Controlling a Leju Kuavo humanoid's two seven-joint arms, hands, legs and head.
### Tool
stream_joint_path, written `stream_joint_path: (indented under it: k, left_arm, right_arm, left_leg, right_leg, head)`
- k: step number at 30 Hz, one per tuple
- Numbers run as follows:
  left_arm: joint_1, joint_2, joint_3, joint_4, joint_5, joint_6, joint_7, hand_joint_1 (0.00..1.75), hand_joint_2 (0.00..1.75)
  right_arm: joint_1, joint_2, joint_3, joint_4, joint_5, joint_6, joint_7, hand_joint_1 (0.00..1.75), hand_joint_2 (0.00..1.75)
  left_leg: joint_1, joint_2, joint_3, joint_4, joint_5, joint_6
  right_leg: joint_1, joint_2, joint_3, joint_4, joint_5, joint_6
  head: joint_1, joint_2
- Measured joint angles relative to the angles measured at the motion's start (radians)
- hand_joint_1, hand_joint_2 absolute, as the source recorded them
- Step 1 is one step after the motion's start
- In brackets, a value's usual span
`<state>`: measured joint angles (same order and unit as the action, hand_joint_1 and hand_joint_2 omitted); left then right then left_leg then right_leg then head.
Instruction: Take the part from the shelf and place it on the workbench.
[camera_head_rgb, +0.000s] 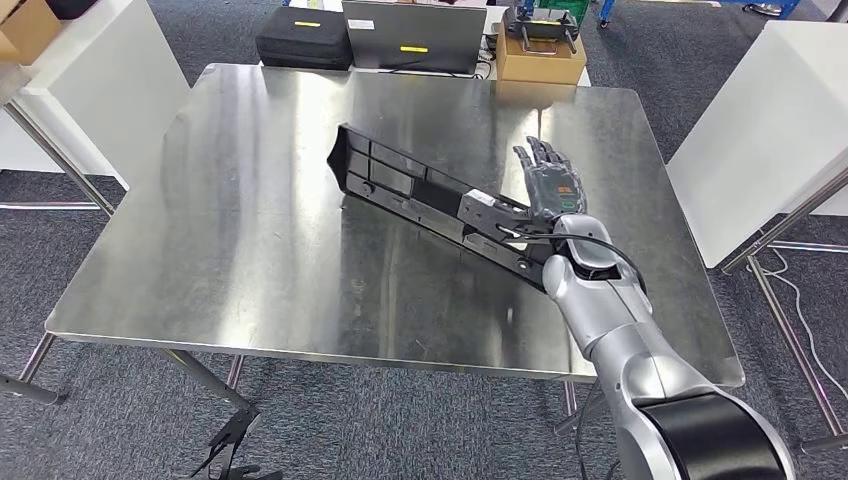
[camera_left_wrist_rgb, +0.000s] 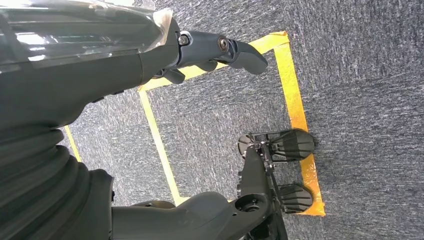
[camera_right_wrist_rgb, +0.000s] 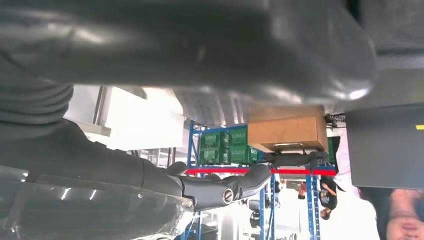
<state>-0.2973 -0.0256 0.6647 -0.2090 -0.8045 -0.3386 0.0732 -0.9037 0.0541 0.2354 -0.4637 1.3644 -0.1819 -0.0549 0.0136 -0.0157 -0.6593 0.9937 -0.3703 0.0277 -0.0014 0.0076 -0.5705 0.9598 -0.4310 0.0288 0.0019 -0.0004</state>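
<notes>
The right robot hand (camera_head_rgb: 545, 180) reaches over the steel tabletop (camera_head_rgb: 250, 230) from the near right corner, silver forearm angled up and to the left, fingers (camera_head_rgb: 540, 155) stretched out flat and apart, holding nothing. The long black part (camera_head_rgb: 420, 195) lies flat on the tabletop, running diagonally from near the middle down toward the right wrist; its near end sits just beside and partly under the wrist, and whether the palm touches it I cannot tell. In the right wrist view the thumb (camera_right_wrist_rgb: 235, 185) juts forward, free of any load.

The left robot hand (camera_left_wrist_rgb: 220, 50) hangs above grey carpet (camera_left_wrist_rgb: 360, 100) marked with a yellow tape rectangle (camera_left_wrist_rgb: 295, 100), its fingers loosely extended and empty.

Grey carpet surrounds the tabletop, with white panels (camera_head_rgb: 770, 130) standing to either side. Beyond the far edge sit a black case (camera_head_rgb: 303, 40), a grey case (camera_head_rgb: 415, 35) and a cardboard box (camera_head_rgb: 540, 60) with a dark device resting on top of it.
</notes>
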Motion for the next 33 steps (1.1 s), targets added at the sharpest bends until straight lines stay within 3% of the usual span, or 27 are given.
stream_joint_path:
  k: [3,10,16,20,23,30,33]
  left_arm:
    - [0.001,0.000,0.000,0.000,0.001,-0.001,0.000,0.00,1.75]
    - [0.005,-0.001,0.000,0.000,-0.003,0.007,-0.002,0.00,1.75]
    - [0.004,-0.003,0.000,0.000,-0.012,0.011,-0.001,0.00,1.75]
    - [0.004,-0.005,0.000,0.000,-0.012,0.018,0.003,0.00,0.00]
    - [0.004,-0.006,0.000,0.000,-0.014,0.043,0.015,0.00,0.00]
    - [0.009,0.002,0.004,0.000,0.005,0.064,0.021,0.00,0.00]
    - [0.022,0.011,0.015,0.000,0.023,0.064,0.010,0.00,0.00]
  right_arm:
    - [-0.002,0.001,0.000,-0.008,0.000,-0.027,-0.010,0.00,0.00]
    - [-0.002,-0.008,-0.002,-0.118,0.059,-0.270,0.045,0.00,0.00]
    - [0.002,-0.032,-0.005,-0.180,0.085,-0.318,0.058,0.00,0.00]
    - [0.016,-0.038,-0.005,-0.209,0.113,-0.381,0.053,0.00,0.00]
    - [0.066,-0.039,0.001,-0.307,0.133,-0.420,0.035,0.00,0.00]
    - [0.251,-0.061,0.054,-0.673,0.088,-0.372,0.009,0.00,0.00]
    - [0.364,-0.084,0.088,-0.845,0.062,-0.375,-0.007,0.00,0.00]
  left_leg:
    - [0.000,0.000,0.000,0.000,0.000,0.000]
    - [0.000,0.000,0.000,0.000,0.000,0.000]
    - [-0.001,0.000,0.000,0.000,0.000,0.000]
    - [0.000,0.000,0.000,0.000,0.000,0.000]
    - [0.000,0.000,0.000,0.000,0.000,0.000]
    - [0.001,-0.001,0.001,0.000,-0.002,-0.003]
    - [-0.002,-0.001,0.001,0.003,-0.010,0.001]
  right_leg:
    - [0.000,0.000,0.000,0.000,0.000,0.000]
    - [0.001,0.000,0.000,0.000,0.000,0.000]
    - [0.001,0.000,0.000,0.000,0.000,0.000]
    - [0.001,0.000,0.000,0.000,0.000,0.000]
    - [0.001,0.000,0.000,0.000,0.000,0.000]
    - [0.001,0.000,0.000,0.000,-0.004,-0.001]
    - [-0.004,0.000,0.003,-0.002,-0.006,0.004]
  head:
    - [0.000,0.000]
    - [0.000,0.000]
    - [0.000,0.000]
    - [0.000,0.000]
    - [0.000,0.000]
    - [0.000,0.000]
    - [0.000,0.000]
